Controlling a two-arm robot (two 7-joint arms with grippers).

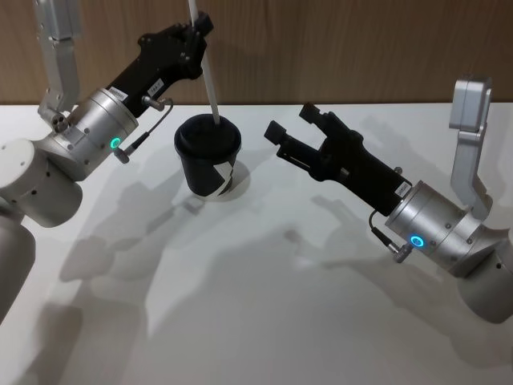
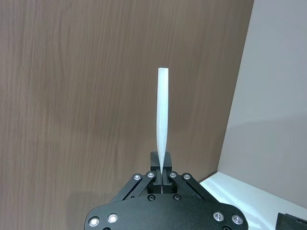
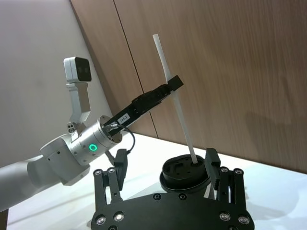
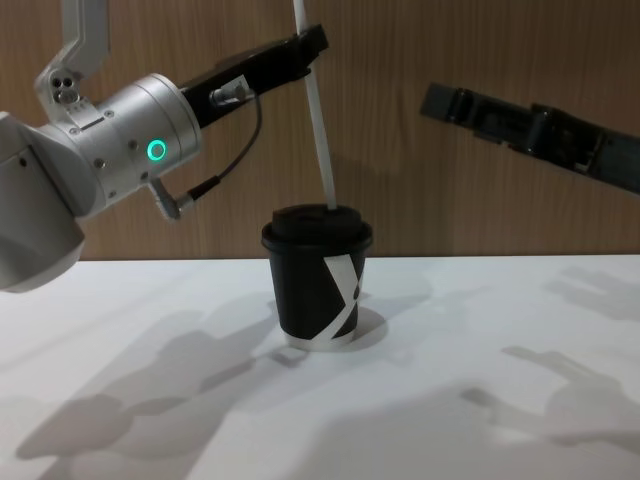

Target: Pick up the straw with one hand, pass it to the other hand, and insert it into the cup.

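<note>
your left gripper (image 1: 202, 24) is sitting up and to the left of the cup (image 1: 208, 156), clenching the straw (image 1: 210, 76) partway up its length. the straw is leaning a little, with its lower tip meeting the cup lid (image 4: 318, 222) at the opening, so it is looking started but not yet pushed down. judging by its thin white tube, the straw is probably handling light and slightly springy, likely to bow or kink if you are forcing it off line, so holding it closer to the lid would be giving you steadier control. the cup is standing upright on the white table (image 1: 264, 321). to the right of the cup, your right gripper (image 1: 292, 132) is hanging spread apart, holding nothing and touching nothing.
</note>
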